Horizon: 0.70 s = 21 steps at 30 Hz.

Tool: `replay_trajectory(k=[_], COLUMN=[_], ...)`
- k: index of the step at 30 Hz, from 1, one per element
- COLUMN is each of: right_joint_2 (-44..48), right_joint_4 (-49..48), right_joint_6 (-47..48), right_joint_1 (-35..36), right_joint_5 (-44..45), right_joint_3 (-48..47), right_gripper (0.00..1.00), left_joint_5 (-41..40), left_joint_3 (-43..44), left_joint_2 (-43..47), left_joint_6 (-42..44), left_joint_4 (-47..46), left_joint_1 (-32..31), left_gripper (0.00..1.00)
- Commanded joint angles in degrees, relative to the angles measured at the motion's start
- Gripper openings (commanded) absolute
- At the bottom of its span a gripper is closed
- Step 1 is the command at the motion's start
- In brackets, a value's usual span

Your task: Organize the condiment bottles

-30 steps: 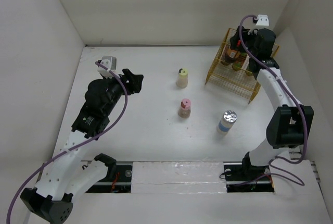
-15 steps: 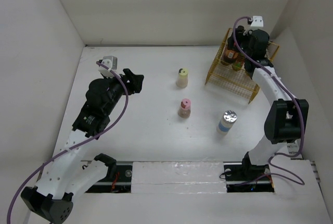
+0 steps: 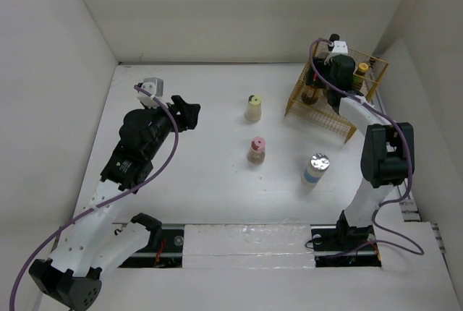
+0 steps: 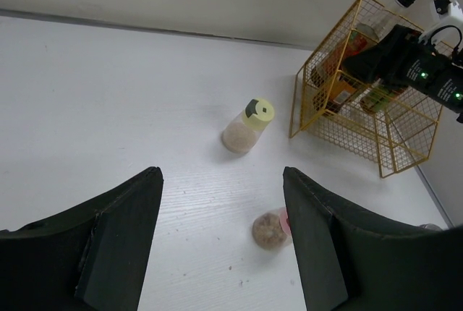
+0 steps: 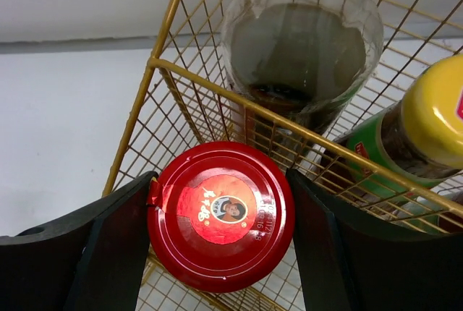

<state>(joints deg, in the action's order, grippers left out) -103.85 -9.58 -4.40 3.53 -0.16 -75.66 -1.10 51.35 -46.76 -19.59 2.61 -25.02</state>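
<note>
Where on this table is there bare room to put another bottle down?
Widest free patch: white tabletop between the black left arm, back wall and yellow-capped cream bottle. Another lies nearer, before the pink-capped beige bottle and silver-lidded white-blue bottle. Crowded: the yellow wire basket, holding several bottles.

A yellow wire basket (image 3: 318, 117) stands far right on the table (image 3: 217, 108).

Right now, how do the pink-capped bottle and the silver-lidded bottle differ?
The pink-capped bottle has a beige body; the silver-lidded bottle is white with a blue band. The silver-lidded bottle looks taller than the pink-capped bottle. Both stand upright outside the yellow basket.
</note>
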Motion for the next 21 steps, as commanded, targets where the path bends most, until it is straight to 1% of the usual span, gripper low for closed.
replay_trajectory(k=[1,4,5,6,8,9,12,14,17,18,19,20,21], right_joint_2=[0.9,0.9,1.5,2.2,3.1,4.4,8.7,11.3,17.7,19.5,21.4,25.1,26.9], right_joint_4=[-10.2,-9.7,-8.9,-8.9,-8.2,-7.6,-6.2,-5.3,-3.3,-3.2,-2.6,-2.6,-1.6], right_joint_6=[-1.0,-1.6,-1.6,-2.2,-2.2,-2.8,-2.8,-2.8,-3.4,-4.5,-5.2,-7.3,-8.2], right_joint_1=[-0.1,-0.1,-0.1,-0.1,-0.1,-0.1,-0.1,0.5,3.3,5.4,6.7,8.1,9.6], right_joint_5=[1.0,0.5,0.5,0.5,0.0,0.0,0.0,1.5,5.0,8.5,10.5,13.1,18.2], right_joint_3=[-0.7,-0.7,-0.7,-0.7,-0.7,-0.7,-0.7,-0.1,3.9,5.8,10.2,12.7,15.1], right_gripper=[0.38,0.52,0.62,0.69,0.77,0.84,0.92,0.94,0.94,0.93,0.78,0.63,0.42], left_joint_5=[0.8,1.3,1.3,1.3,1.3,1.3,1.3,1.9,2.4,2.4,2.9,2.9,3.6], left_joint_3=[0.8,0.8,0.8,0.8,0.8,0.8,0.8,0.8,0.8,0.8,0.8,0.8,0.8], left_joint_2=[0.3,0.3,0.3,0.3,-0.3,-0.3,-0.3,-0.3,0.3,0.3,0.3,0.3,0.3], left_joint_6=[0.3,0.3,0.3,0.3,0.3,0.3,0.3,-0.3,-0.3,-0.3,-0.3,-0.3,-0.3], left_joint_4=[-2.3,-2.3,-2.3,-2.3,-2.3,-2.3,-2.3,-2.3,-2.3,-2.3,-2.3,-2.3,-2.3], left_joint_1=[0.1,0.1,0.1,0.1,0.1,0.1,0.1,0.1,0.1,0.1,0.1,0.1,0.1], left_gripper=[0.63,0.63,0.63,0.63,0.63,0.63,0.63,0.63,0.64,0.64,0.64,0.64,0.66])
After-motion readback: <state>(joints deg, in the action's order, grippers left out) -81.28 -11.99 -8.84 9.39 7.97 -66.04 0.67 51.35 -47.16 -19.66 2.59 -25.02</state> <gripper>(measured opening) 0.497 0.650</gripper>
